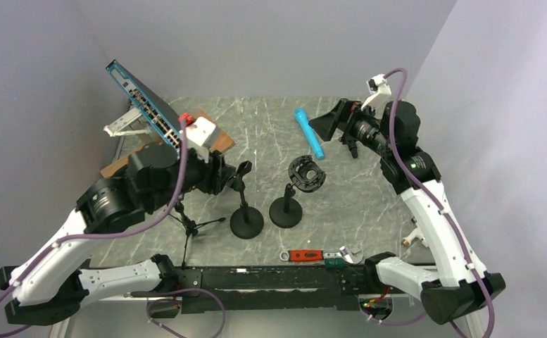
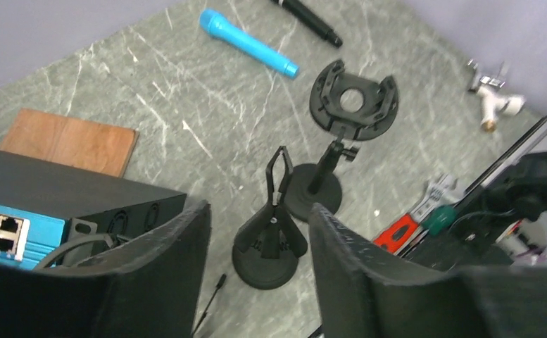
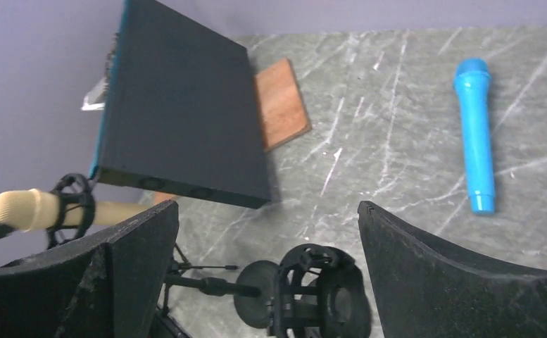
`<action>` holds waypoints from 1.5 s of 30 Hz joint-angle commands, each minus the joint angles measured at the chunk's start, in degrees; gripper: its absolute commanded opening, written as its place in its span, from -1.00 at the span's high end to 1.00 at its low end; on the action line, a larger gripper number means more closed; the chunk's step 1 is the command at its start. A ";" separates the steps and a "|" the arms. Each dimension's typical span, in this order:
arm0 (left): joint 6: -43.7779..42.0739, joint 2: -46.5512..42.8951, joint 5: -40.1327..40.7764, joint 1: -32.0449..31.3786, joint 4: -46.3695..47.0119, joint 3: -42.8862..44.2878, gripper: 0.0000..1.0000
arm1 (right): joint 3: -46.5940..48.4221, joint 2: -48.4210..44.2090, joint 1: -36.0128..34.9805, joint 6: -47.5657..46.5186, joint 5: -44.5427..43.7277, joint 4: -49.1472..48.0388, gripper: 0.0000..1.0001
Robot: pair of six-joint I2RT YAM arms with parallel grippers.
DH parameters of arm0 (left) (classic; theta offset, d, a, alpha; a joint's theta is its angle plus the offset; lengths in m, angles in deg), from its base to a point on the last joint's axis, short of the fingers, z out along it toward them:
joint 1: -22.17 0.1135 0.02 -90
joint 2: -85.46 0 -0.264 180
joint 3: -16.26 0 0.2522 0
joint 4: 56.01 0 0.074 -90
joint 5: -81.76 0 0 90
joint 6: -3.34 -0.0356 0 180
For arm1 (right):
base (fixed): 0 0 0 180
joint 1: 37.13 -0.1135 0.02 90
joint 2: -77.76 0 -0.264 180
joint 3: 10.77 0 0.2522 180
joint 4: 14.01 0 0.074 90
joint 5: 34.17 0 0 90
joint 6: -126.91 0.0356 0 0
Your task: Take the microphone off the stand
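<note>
Microphone (image 3: 24, 210), beige, is seen at the far left of the right wrist view, seated in a black ring mount (image 3: 73, 204) above the tripod stand (image 1: 188, 227); it is not yet removed. A blue network switch (image 1: 147, 105) is propped tilted at the bench (image 1: 369, 211) back-left, beside a wood board (image 2: 70, 141). The left gripper (image 2: 258, 225) is held above the clip stand (image 2: 267, 264), jaws partly spread, nothing seen between them. Just right of that, an empty shock-mount stand (image 2: 355, 98) is placed upright. A blue microphone (image 1: 309, 132) is laid flat behind it. The right gripper (image 3: 268, 211) is held near the blue microphone, jaws spread wide, nothing pinched. An orange-handled tool (image 1: 303, 255) is laid at the near edge.
</note>
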 commanded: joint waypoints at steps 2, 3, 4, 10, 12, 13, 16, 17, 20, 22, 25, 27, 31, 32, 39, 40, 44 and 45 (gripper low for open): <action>-3.37 5.03 -10.74 7.14 -5.32 3.23 0.00 | -0.40 -2.32 -0.82 2.75 4.68 -1.42 -1.00; -3.34 5.38 -12.73 8.71 -5.04 3.05 0.03 | -0.74 -2.71 -0.91 2.71 4.81 -1.26 -1.00; -3.11 5.51 -13.96 9.89 -4.37 2.68 0.03 | -1.41 -3.17 -0.96 2.70 4.82 -1.40 -1.00; -2.62 6.42 -19.01 12.54 -0.54 1.13 0.07 | -3.83 -4.04 -1.01 3.27 5.33 -3.18 -1.00; -2.47 6.90 -19.75 12.53 0.01 0.77 0.06 | -4.03 -3.74 -1.07 3.47 5.70 -3.70 -1.00; -2.51 7.21 -20.08 12.54 0.14 0.60 0.06 | -4.04 -3.56 -1.11 3.49 5.85 -3.84 -1.00; -2.39 7.84 -20.13 12.48 0.38 0.15 0.06 | -4.06 -3.15 -1.24 3.34 6.07 -4.12 -1.00; -2.38 7.99 -20.10 12.50 0.49 -0.01 0.06 | -4.11 -3.17 -1.21 3.25 5.96 -4.21 -1.00; -2.29 8.12 -18.93 12.50 0.83 -0.69 0.11 | -4.39 -2.85 -1.19 3.01 5.81 -4.46 -1.00; -2.46 8.22 -18.28 12.51 0.82 -1.10 0.18 | -4.52 -2.56 -1.33 2.88 5.85 -4.51 -1.00; -2.51 8.03 -17.91 12.52 1.43 -1.85 0.25 | -4.74 -2.17 -1.29 2.80 5.98 -4.83 -1.00; -2.46 7.61 -17.25 12.51 1.96 -2.46 0.30 | -4.90 -2.01 -1.28 2.75 5.86 -5.00 -1.00; -2.49 7.08 -17.15 12.49 1.31 -2.15 0.33 | -5.01 -1.70 -1.29 2.63 5.88 -5.00 -1.00; -2.46 6.93 -17.43 12.52 1.24 -1.82 0.28 | -5.01 -1.60 -1.27 2.62 5.89 -5.01 -1.00; -2.63 6.06 -17.39 12.53 0.13 1.91 0.04 | -4.83 -0.92 -1.34 2.61 5.69 -5.21 -1.00; -2.78 5.78 -17.33 12.49 0.35 1.87 0.05 | -4.87 -0.89 -1.37 2.64 5.73 -5.30 -1.00; -3.17 6.08 -17.52 12.54 0.41 1.28 0.11 | -5.09 -0.75 -1.38 2.64 5.64 -5.34 -1.00; -3.16 6.28 -17.70 12.46 0.35 1.10 0.12 | -5.09 -0.72 -1.42 2.62 5.64 -5.20 -1.00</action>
